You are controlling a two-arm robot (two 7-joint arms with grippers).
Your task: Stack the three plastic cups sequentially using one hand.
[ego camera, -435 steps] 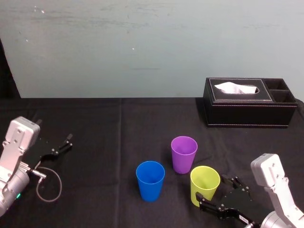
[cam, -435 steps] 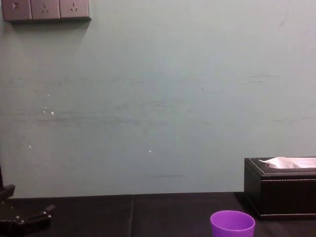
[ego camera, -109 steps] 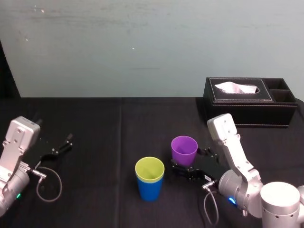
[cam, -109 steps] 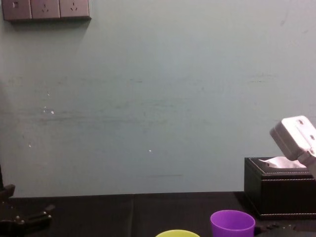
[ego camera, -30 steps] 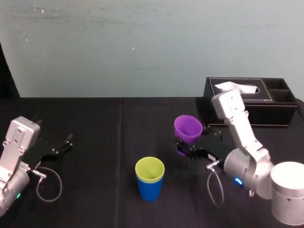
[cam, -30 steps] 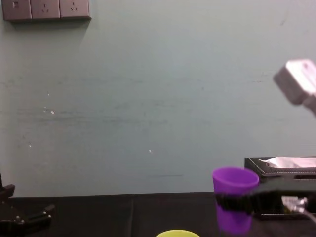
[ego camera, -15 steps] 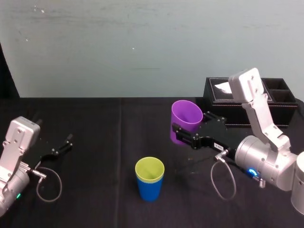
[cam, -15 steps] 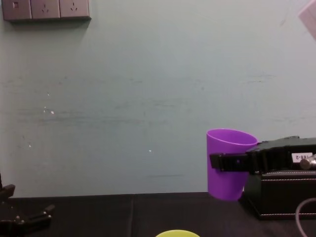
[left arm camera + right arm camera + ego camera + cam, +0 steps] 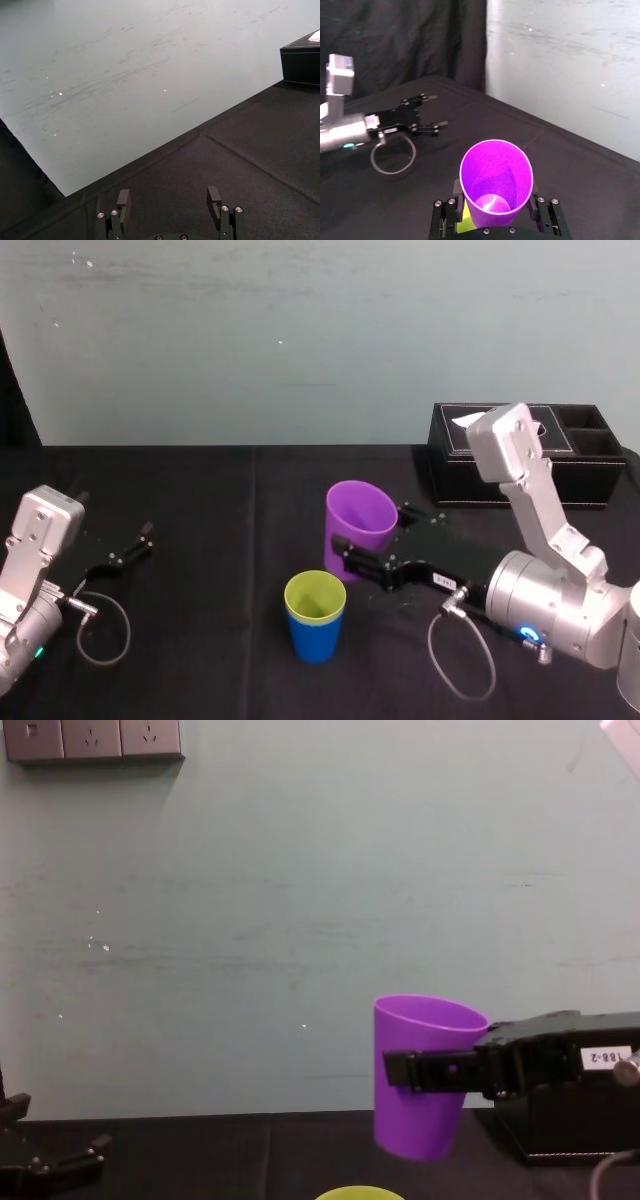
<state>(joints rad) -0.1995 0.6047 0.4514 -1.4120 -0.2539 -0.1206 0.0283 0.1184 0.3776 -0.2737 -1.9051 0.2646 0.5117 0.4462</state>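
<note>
Clamping purple cup (image 9: 360,510) aloft, right gripper (image 9: 496,197) jaws partly hidden behind it; left gripper (image 9: 170,197) jaws wide.

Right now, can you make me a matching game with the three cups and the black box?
Things:
1. purple cup
2. yellow-green cup
3. blue cup
4. tissue box

Places:
A. at the back right of the table
B. on the table, another cup inside it
C. held in the air by the right pincer
D. tucked inside another cup

Pairs: 1-C, 2-D, 3-B, 4-A.

The left pincer rests open on the left.
</note>
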